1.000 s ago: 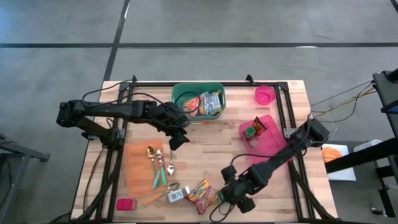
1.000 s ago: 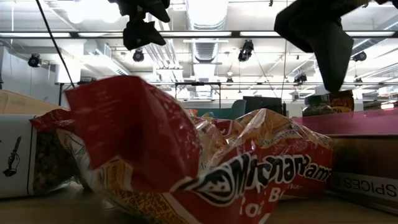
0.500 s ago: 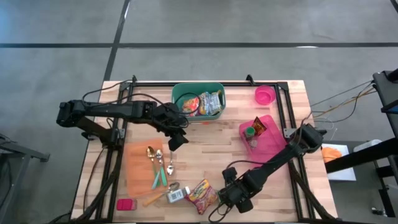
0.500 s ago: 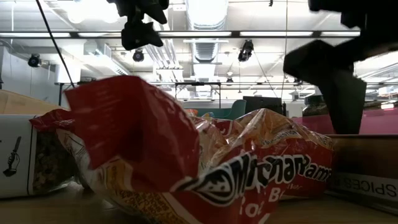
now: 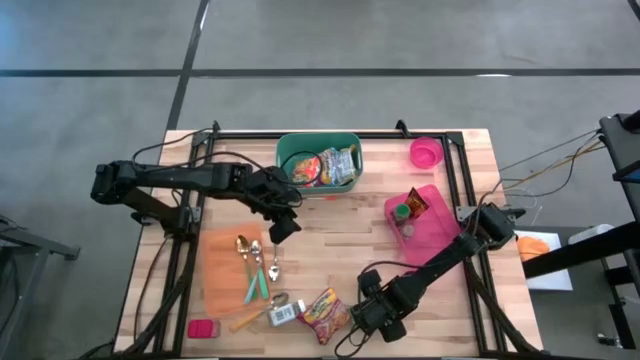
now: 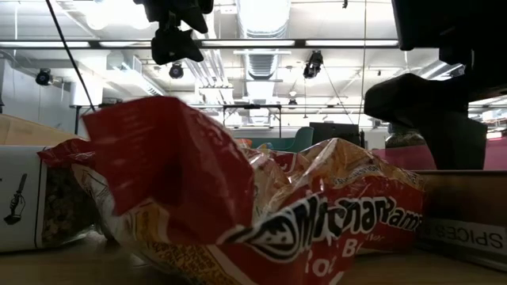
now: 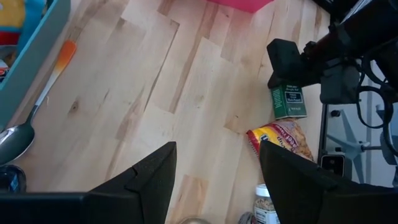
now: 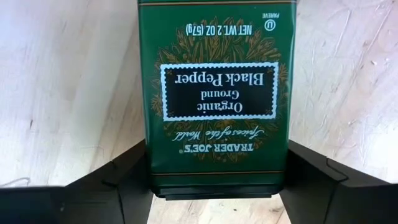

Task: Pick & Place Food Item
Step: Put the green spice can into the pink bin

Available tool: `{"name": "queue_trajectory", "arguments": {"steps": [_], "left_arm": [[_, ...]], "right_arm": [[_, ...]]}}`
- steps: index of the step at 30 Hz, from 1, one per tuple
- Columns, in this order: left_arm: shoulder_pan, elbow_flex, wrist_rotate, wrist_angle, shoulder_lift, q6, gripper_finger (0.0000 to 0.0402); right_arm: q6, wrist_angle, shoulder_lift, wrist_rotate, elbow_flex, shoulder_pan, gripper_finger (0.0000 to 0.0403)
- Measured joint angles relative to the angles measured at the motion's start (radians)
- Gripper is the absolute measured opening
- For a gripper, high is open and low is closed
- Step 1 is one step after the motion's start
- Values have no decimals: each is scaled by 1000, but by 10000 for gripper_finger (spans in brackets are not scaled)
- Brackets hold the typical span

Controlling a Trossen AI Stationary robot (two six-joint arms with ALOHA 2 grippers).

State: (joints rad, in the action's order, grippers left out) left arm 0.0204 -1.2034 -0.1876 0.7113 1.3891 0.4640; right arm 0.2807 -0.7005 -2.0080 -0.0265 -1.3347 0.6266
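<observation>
Now the left pincer (image 5: 283,227) hangs open over the middle of the desk (image 5: 330,235), holding nothing. To its right, near the front edge, the right pincer (image 8: 217,186) has its fingers on both sides of the green pepper tin (image 8: 216,93), touching it.

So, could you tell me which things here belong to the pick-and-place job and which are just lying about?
In the job:
- black pepper tin
- right gripper, straddling it
- pink tray

Lying about:
- ramen packet
- spoons
- green bin
- pink bowl
</observation>
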Motion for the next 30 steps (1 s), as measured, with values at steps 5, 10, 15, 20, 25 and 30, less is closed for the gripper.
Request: {"name": "queue_trajectory", "arguments": {"steps": [5,10,15,20,25,30], "left_arm": [[0,0,0,4,0,-3,231],[0,0,-1,5,0,5,231],[0,0,-53,5,0,12,231],[0,0,-110,-3,0,39,231],[-1,0,-158,-81,0,95,231],[-5,0,-217,-216,1,180,231]], "right_arm": [[6,-3,2,0,-1,3,261],[8,-28,9,0,-18,6,261],[45,-70,60,-31,-25,6,261],[58,-122,149,-80,-27,6,261],[78,-184,225,-129,-49,4,261],[76,-249,266,-184,-111,-11,261]]}}
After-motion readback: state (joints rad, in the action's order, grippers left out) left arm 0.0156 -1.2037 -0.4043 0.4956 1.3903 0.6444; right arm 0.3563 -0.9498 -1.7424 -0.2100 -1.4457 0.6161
